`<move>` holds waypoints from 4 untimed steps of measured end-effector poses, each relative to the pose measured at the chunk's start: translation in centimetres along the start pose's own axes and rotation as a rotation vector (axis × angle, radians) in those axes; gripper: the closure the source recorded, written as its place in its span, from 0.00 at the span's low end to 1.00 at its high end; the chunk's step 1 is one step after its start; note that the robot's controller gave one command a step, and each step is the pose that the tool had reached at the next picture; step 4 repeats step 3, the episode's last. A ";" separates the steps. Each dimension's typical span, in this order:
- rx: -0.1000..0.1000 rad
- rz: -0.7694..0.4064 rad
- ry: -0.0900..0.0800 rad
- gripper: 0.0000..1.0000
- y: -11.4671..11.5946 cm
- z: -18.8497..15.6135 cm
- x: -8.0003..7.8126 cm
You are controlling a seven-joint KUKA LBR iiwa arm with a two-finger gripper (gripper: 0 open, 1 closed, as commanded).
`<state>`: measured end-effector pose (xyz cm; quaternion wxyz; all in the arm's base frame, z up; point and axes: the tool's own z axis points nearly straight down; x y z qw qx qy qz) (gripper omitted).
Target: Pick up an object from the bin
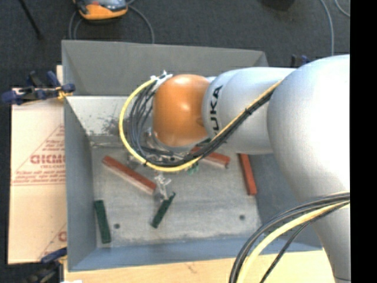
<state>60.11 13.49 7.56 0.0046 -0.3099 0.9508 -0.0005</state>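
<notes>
My gripper (162, 187) hangs below the orange wrist cover, low over the middle of the bin floor. It sits at the right end of a long orange-red stick (125, 172) that lies slanted across the floor. Just below the gripper a short dark green stick (163, 210) lies at a slant, its upper end right at the gripper's tip. Whether either stick is gripped is hidden by the gripper's own body.
Another dark green stick (101, 220) lies along the left wall near the front. An orange-red stick (248, 174) lies by the right wall, and a third (215, 158) shows partly under the arm. The arm covers the bin's back right.
</notes>
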 end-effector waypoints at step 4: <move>-0.003 0.030 0.006 1.00 2.9 -13.0 3.1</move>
